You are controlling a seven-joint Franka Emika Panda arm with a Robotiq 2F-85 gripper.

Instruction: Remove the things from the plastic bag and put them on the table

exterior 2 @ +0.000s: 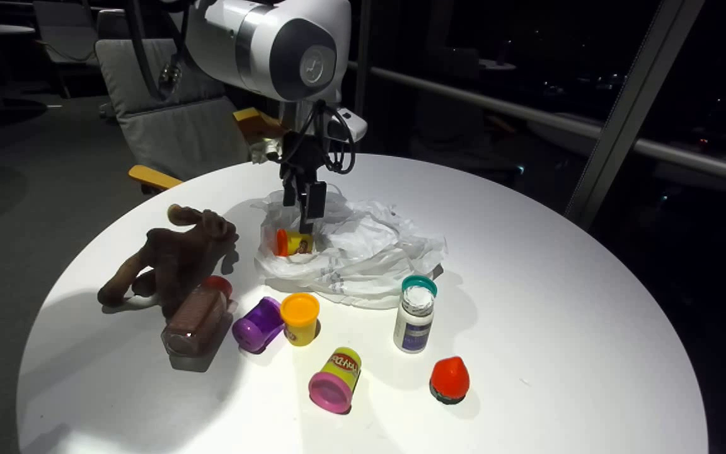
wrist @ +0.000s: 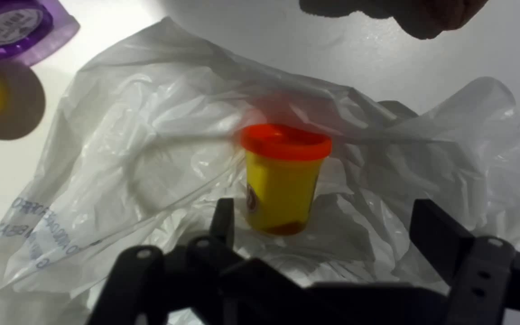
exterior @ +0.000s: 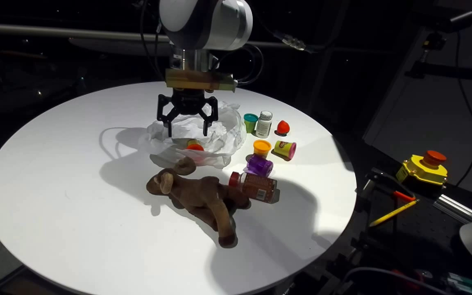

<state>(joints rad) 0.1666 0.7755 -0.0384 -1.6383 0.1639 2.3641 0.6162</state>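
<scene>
At the upper center of an exterior view, a robot arm [exterior: 205, 24] hangs over a round white table [exterior: 55, 172], its black gripper [exterior: 187, 134] pointing down, fingers [wrist: 440, 239] spread wide and holding nothing. Beneath them, a crumpled plastic bag [exterior: 228, 128] of whitish film spreads across the surface. Inside the bag, near the center of the wrist view, lies a yellow tub [wrist: 283, 183] with a red-orange lid; whether the fingers touch the film cannot be told.

Just below the bag in an exterior view, a brown plush animal [exterior: 197, 190] sprawls on the table, and a red-capped bottle [exterior: 258, 187] lies on its side close by the animal's legs. Slightly right of center, a purple container [exterior: 259, 165] lies just beside an upright orange-lidded tub [exterior: 262, 147], with a pink-lidded tub [exterior: 285, 149] on its side near both. Higher in the frame, a green tub [exterior: 250, 124] with a teal lid and a white bottle [exterior: 264, 125] stand side by side, with a small red item [exterior: 283, 128] to their right.

Off the table, at the far right of an exterior view, a yellow box [exterior: 422, 173] topped by a red button [exterior: 434, 157] shows, with a yellow pencil [exterior: 394, 213] lower down. A gray chair [exterior 2: 167, 132] stands at the upper left of an exterior view.
</scene>
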